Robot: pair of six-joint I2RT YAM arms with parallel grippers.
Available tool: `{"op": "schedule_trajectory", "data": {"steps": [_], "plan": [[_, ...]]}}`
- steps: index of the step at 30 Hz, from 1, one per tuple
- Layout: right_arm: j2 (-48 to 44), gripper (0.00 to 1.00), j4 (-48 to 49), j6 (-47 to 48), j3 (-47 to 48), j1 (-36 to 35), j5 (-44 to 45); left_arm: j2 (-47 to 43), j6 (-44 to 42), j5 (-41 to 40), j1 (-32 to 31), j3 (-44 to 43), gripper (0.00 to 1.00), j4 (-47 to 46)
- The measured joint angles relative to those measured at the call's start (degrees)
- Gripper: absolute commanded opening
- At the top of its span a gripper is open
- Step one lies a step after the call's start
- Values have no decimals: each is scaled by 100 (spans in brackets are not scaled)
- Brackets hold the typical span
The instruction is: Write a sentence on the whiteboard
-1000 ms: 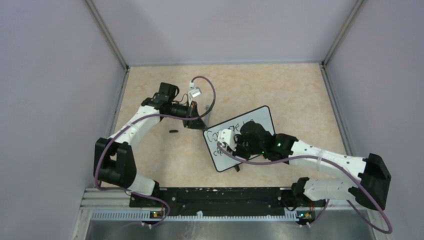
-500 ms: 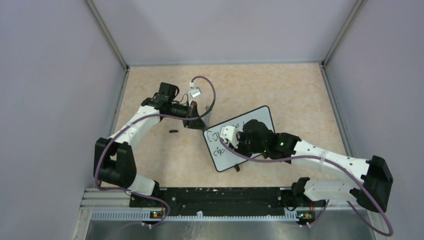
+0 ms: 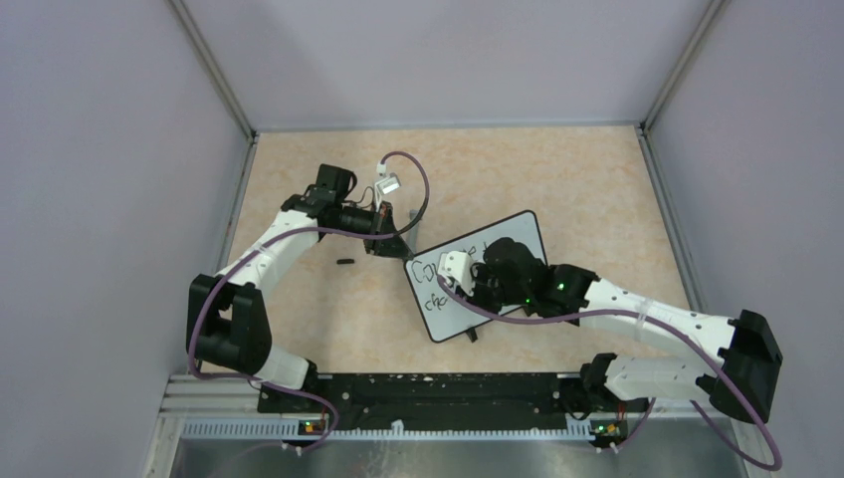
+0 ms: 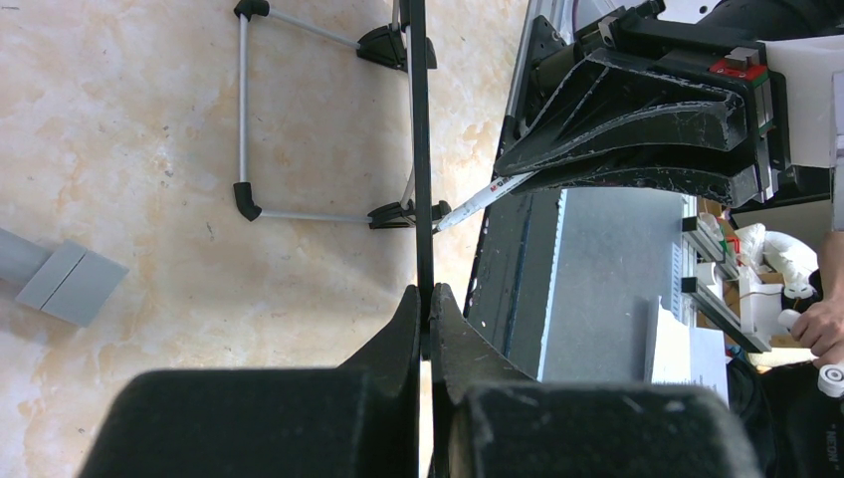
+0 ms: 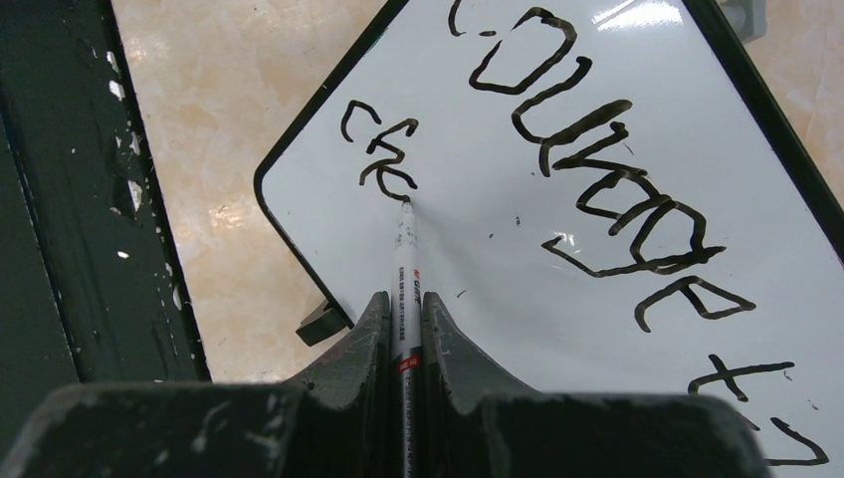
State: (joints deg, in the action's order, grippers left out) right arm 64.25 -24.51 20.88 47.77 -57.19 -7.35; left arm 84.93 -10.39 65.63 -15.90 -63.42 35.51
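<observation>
The whiteboard (image 3: 521,235) stands tilted at mid-table. My left gripper (image 3: 390,244) is shut on its thin black top-left edge (image 4: 418,149), seen edge-on in the left wrist view, jaws (image 4: 425,295) pinching the rim. My right gripper (image 3: 476,289) is shut on a white marker (image 5: 406,259). The marker's tip touches the board (image 5: 518,259) at the end of the letters "cha" starting the second line. The sentence (image 5: 587,169) reads "Courage to" on the first line. The marker also shows in the left wrist view (image 4: 488,196).
A small black marker cap (image 3: 345,262) lies on the table left of the board. The board's wire stand with black feet (image 4: 242,110) rests on the beige tabletop behind it. A grey block (image 4: 60,281) lies nearby. The black rail (image 3: 428,390) runs along the near edge.
My right gripper has shifted slightly up and right over the board with the marker, adding strokes to the second line. The left arm has not moved.
</observation>
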Motion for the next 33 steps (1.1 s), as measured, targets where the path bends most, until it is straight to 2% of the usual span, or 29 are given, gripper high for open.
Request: {"op": "schedule_trajectory", "data": {"steps": [18, 25, 33], "plan": [[0, 0, -317, 160, 33, 0, -13, 0, 0, 9, 0, 0, 0, 0], [-315, 0, -273, 114, 133, 0, -22, 0, 2, 15, 0, 0, 0, 0], [-164, 0, -127, 98, 151, 7, 118, 0, 2, 15, 0, 0, 0, 2]]}}
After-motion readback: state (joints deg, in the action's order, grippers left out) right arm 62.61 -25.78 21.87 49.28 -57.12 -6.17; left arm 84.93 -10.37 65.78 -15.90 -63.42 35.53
